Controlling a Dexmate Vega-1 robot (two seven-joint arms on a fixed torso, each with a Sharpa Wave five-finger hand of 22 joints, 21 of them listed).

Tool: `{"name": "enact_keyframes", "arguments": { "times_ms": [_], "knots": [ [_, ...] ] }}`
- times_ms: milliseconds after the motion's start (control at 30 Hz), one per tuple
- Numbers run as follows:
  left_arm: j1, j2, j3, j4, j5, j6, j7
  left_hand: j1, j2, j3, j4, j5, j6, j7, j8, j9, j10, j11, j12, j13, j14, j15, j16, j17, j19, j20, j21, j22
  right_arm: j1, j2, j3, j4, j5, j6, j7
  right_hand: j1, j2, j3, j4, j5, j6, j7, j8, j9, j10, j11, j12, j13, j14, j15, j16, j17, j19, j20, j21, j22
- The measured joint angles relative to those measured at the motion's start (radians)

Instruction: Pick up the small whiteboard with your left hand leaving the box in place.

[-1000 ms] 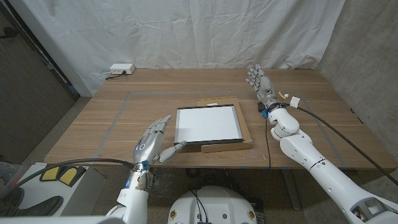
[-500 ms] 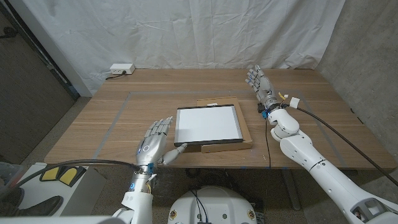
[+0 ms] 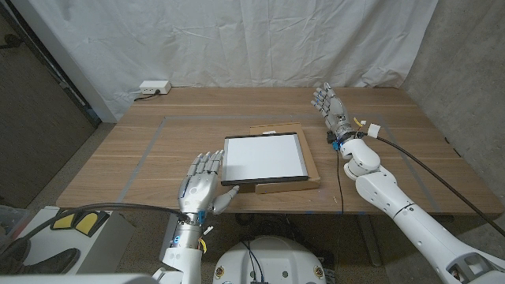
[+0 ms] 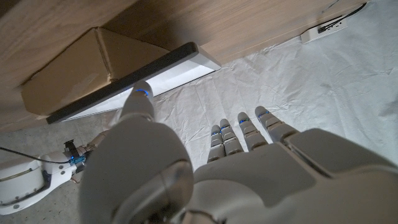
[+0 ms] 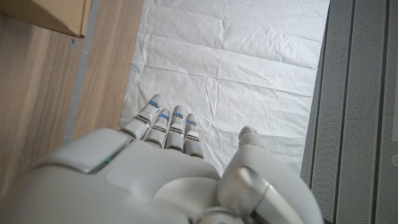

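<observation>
Table [image 3: 118, 158]: wooden; small whiteboard [image 3: 263, 158] lies atop box [image 3: 309, 164].
Left hand [image 3: 201, 183]: nearer, fingers spread, thumb at whiteboard's near-left edge.
Right hand [image 3: 328, 104]: fingers apart, holding nothing, well apart from the whiteboard.

A wooden table [image 3: 118, 158] is seen with grey tape lines [image 3: 150, 146] marked across the top. A flat cardboard box [image 3: 309, 164] is laid near the front edge, a white power strip [image 3: 154, 87] is parked at the far left corner, and a black cable [image 3: 341, 185] is draped over the front edge.
</observation>
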Motion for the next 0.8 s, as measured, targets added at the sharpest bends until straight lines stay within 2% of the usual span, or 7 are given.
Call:
{"name": "enact_keyframes", "arguments": {
  "times_ms": [467,800],
  "knots": [
    [-0.047,-0.048,0.09,0.043,0.226,0.127,-0.131,0.009,-0.009,-0.015,-0.001,0.015,-0.062,-0.017,-0.003,0.0,-0.056,-0.014,-0.004,0.0,-0.044,0.002,0.0,0.0,-0.031,0.002,-0.007,0.0,0.0,-0.006,0.007,0.006,0.015,0.002,0.018,0.0,0.0,0.0,0.0,0.0,0.0,0.0,0.0,0.0,0.006,-0.005,0.0,0.0,0.0,0.0,0.0,0.0,0.0,0.0,-0.004,0.0],
    [-0.068,-0.099,0.128,0.09,0.353,0.161,-0.2,0.021,-0.013,-0.027,0.003,0.023,-0.159,-0.02,-0.015,0.0,-0.107,-0.003,-0.004,0.005,-0.068,0.007,0.0,0.0,-0.045,0.001,-0.007,0.0,0.0,-0.009,0.009,0.014,0.025,0.004,0.033,0.0,0.0,-0.004,-0.004,0.0,0.0,0.0,0.0,0.0,0.006,-0.005,0.0,0.0,0.0,0.0,0.0,0.0,0.0,0.0,-0.007,0.0]
  ]
}}
